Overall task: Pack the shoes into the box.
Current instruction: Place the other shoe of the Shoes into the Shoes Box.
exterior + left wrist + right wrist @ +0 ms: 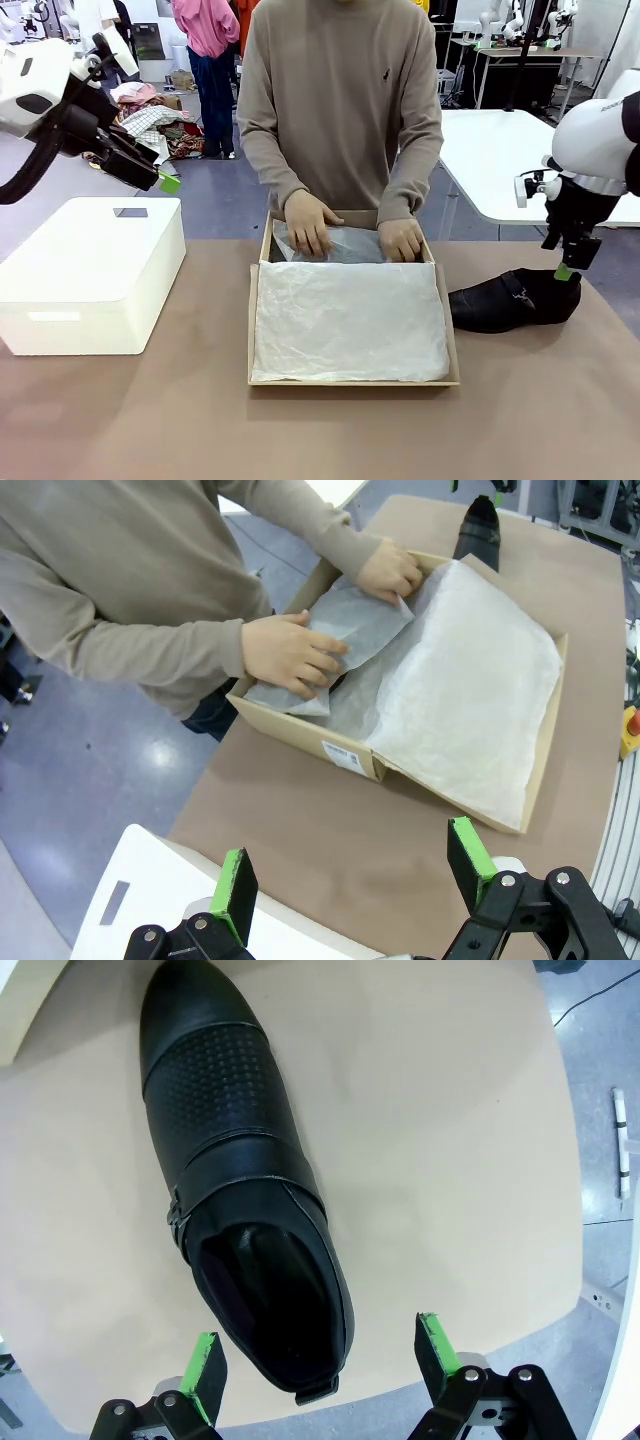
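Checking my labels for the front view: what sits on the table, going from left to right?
white container → box → shoe

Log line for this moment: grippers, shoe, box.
left gripper: open, above white plastic container | right gripper: open, over heel of glossy black leather shoe | tan cardboard box: open, person's hands pressing white tissue paper inside

left claw (pixel 350 872): raised, jaws apart | right claw (pixel 322 1345): low, jaws apart
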You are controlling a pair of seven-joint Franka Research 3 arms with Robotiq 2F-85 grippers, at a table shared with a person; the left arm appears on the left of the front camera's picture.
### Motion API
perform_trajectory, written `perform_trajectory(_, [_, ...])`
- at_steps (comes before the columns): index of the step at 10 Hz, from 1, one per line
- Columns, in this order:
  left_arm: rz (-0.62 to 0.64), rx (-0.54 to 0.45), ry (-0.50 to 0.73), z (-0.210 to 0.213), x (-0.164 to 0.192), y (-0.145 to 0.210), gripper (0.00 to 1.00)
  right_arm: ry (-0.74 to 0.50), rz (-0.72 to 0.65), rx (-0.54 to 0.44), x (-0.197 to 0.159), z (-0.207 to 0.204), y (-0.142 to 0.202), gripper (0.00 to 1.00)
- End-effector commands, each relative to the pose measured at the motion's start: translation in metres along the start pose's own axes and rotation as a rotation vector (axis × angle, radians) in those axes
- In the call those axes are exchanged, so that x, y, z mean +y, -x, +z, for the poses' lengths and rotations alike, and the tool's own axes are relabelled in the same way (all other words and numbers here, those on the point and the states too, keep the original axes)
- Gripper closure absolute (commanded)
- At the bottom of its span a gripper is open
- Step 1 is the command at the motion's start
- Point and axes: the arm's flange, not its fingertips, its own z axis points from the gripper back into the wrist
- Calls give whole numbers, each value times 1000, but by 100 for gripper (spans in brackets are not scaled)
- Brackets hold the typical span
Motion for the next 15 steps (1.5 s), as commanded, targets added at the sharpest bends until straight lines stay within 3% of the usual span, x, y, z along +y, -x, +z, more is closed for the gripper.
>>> perform_trajectory(1, [-8, -14, 16, 0, 1, 1, 0, 4, 24, -19, -8, -8, 1, 0])
perform_trajectory(15, [-8, -14, 16, 0, 1, 1, 0, -125, 63, -78, -39, -48, 4, 0])
